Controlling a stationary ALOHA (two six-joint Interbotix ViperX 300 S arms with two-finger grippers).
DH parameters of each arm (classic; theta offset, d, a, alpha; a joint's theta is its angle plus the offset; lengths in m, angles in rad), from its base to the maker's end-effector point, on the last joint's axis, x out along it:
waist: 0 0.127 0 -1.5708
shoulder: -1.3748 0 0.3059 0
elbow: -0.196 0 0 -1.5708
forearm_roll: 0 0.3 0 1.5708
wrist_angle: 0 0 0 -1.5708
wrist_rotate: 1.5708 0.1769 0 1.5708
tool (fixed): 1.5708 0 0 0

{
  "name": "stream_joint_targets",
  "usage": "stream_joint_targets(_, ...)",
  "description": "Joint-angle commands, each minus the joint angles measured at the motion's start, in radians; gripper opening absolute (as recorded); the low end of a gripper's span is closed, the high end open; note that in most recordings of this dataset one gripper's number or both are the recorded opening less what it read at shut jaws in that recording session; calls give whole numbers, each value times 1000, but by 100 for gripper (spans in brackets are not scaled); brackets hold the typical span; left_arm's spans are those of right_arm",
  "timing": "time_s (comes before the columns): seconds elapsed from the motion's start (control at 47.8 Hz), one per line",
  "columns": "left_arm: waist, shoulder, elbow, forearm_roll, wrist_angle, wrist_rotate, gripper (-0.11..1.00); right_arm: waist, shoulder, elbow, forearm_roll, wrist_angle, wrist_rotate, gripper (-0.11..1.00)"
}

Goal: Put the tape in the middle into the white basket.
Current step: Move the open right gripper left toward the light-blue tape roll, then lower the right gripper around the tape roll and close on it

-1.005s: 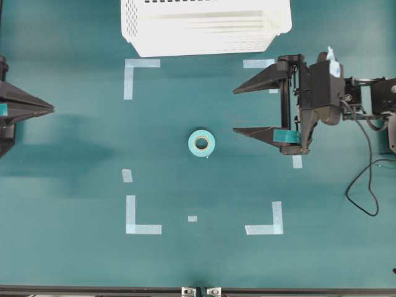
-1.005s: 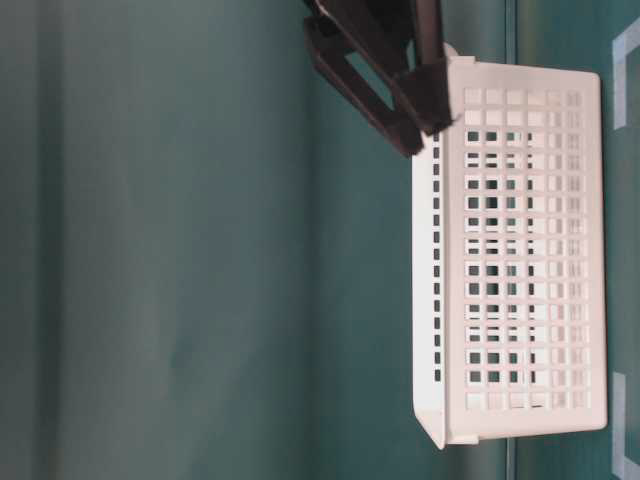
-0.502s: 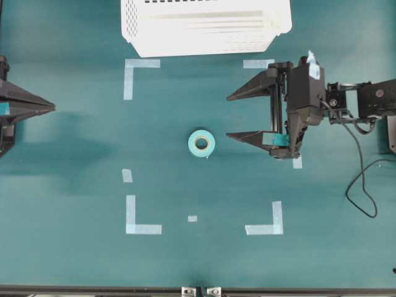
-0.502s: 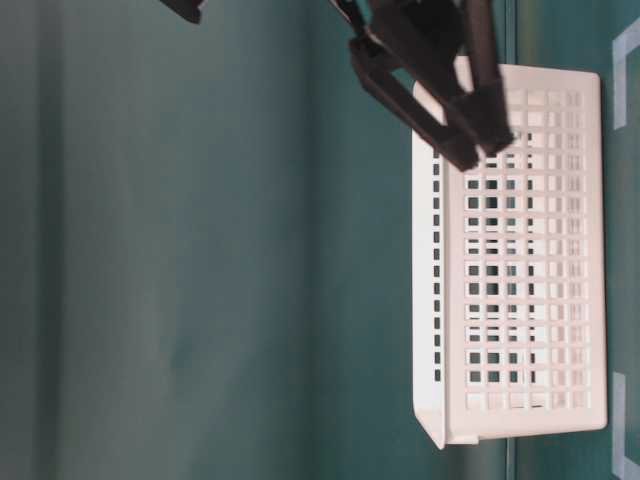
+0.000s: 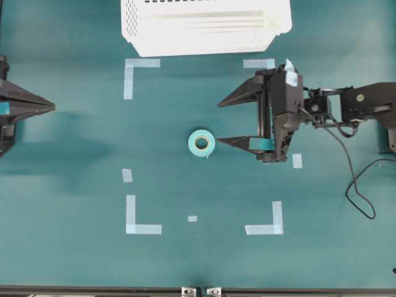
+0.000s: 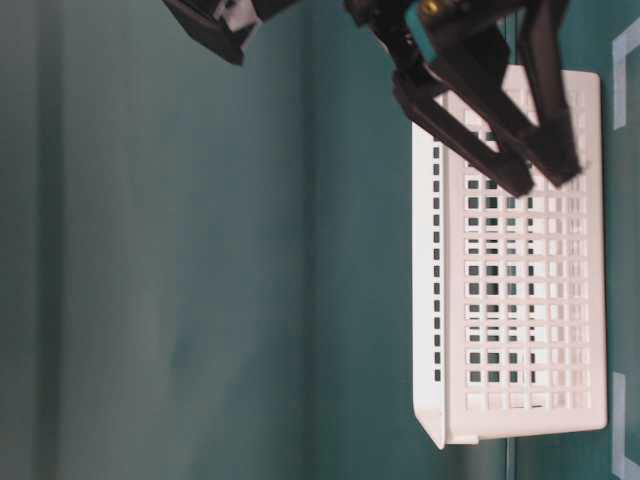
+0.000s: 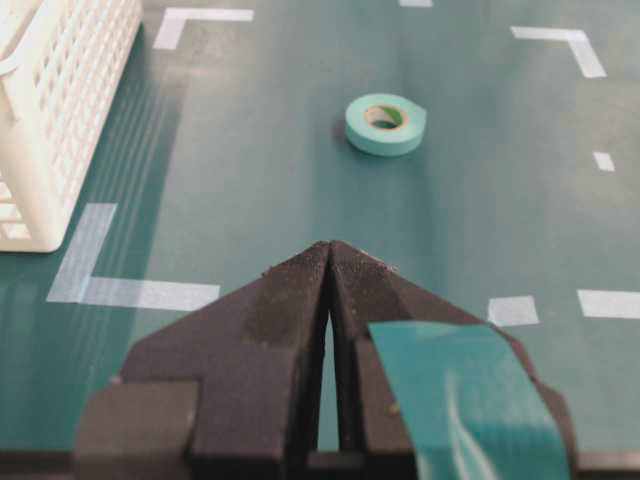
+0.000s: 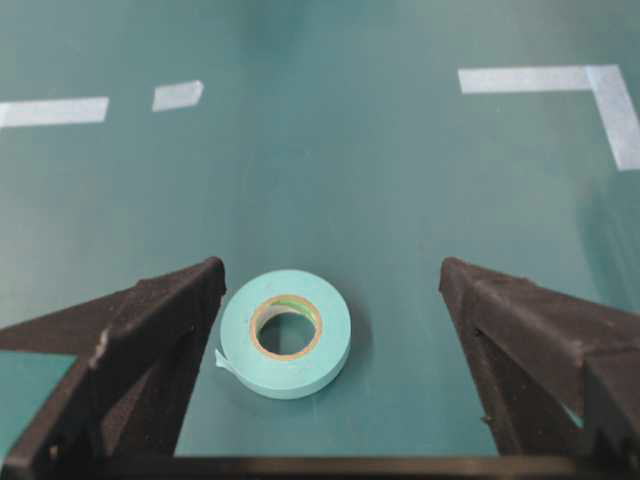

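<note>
Since a second ago the right gripper (image 5: pixel 218 122) has travelled in from the right edge of the marked square toward the centre, and its fingertips are still short of the tape, well above the table; the tape, the basket and the left arm have not moved.

The tape (image 5: pixel 202 143), a small light teal roll with a pale core, lies flat on the green table (image 5: pixel 74 260), in the middle of the square marked by pale tape corner strips (image 5: pixel 131 74). In the right wrist view the roll (image 8: pixel 286 332) sits just ahead of the jaws and toward the left one, very near that fingertip (image 8: pixel 190 295), while the other fingertip (image 8: pixel 470 290) is well apart from it. The jaws are spread as wide as they go and hold nothing.

The white basket (image 5: pixel 204 28), a large lattice-sided tub, stands beyond the square's far edge, well apart from the gripper and off to one side of its line of approach.

The left gripper (image 7: pixel 330 250) hangs back at the left edge, pointing at the roll from a distance, its fingers pressed together and empty.

The step in hand appears to be the approach before the grasp. The next move likely calls for shifting sideways so the roll sits centred between the fingers, lowering to the table, then closing across the roll's outer wall before lifting toward the basket.
</note>
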Motion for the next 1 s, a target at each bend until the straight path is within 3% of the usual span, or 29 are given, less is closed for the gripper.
stream_joint_targets(0.0,5,8,-12,2,-9,0,-11,5,8,-34,3,2,6,99)
stream_joint_targets(0.984,5,8,-12,2,-9,0,-11,31,152,-133,6,51,26,99)
